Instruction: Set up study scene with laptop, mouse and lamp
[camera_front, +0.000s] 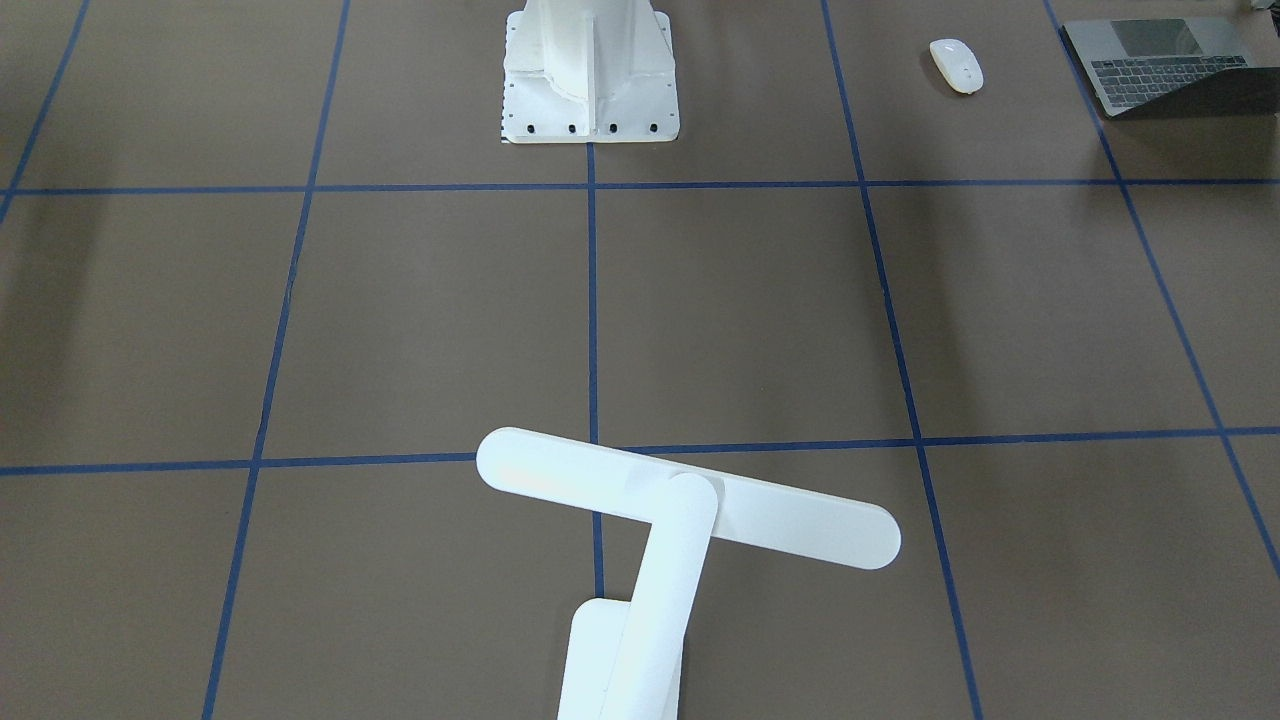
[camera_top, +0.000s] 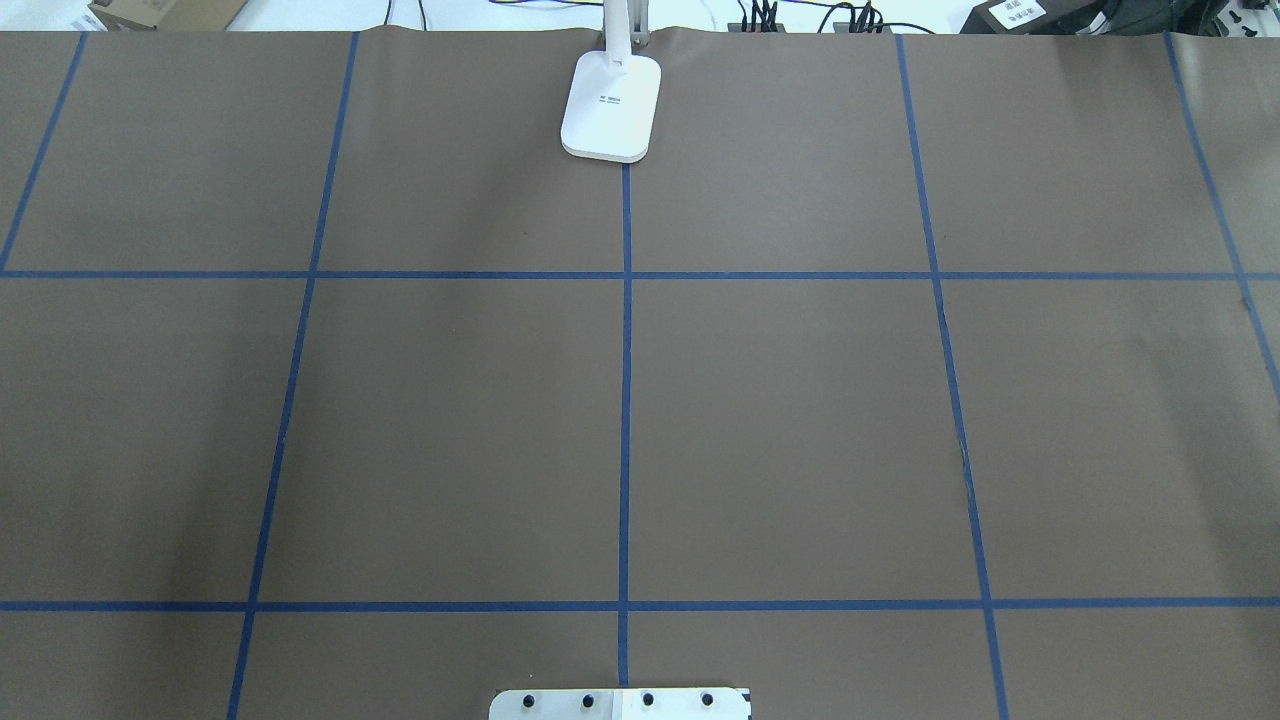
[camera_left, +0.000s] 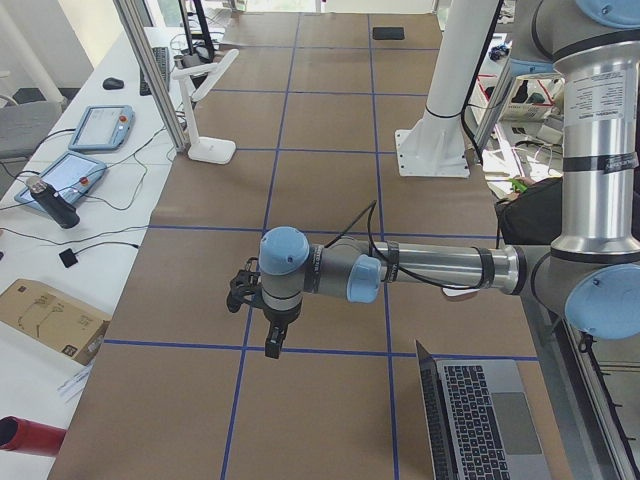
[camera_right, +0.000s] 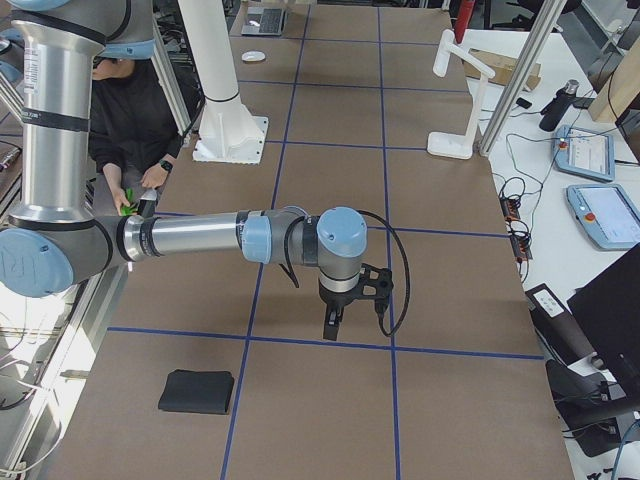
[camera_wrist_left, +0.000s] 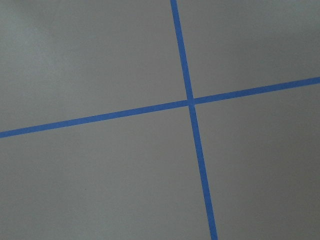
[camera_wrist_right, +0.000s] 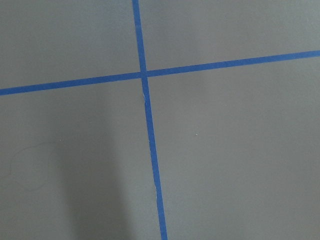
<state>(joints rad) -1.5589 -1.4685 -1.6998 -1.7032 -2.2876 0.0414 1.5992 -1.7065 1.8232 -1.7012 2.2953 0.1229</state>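
Well, lamp (camera_front: 660, 560), mouse (camera_front: 956, 65) and laptop (camera_front: 1160, 65) sit apart; both jaws' opening cannot be told.

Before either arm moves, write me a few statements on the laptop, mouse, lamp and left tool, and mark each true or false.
1. The laptop is open. True.
2. The mouse rests on the laptop's keyboard. False: it lies on the table beside the laptop, apart from it.
3. The lamp stands upright on its base. True.
4. The left tool grips the lamp. False: it hangs over bare table, away from the lamp.
5. A black mat lies on the table. True.
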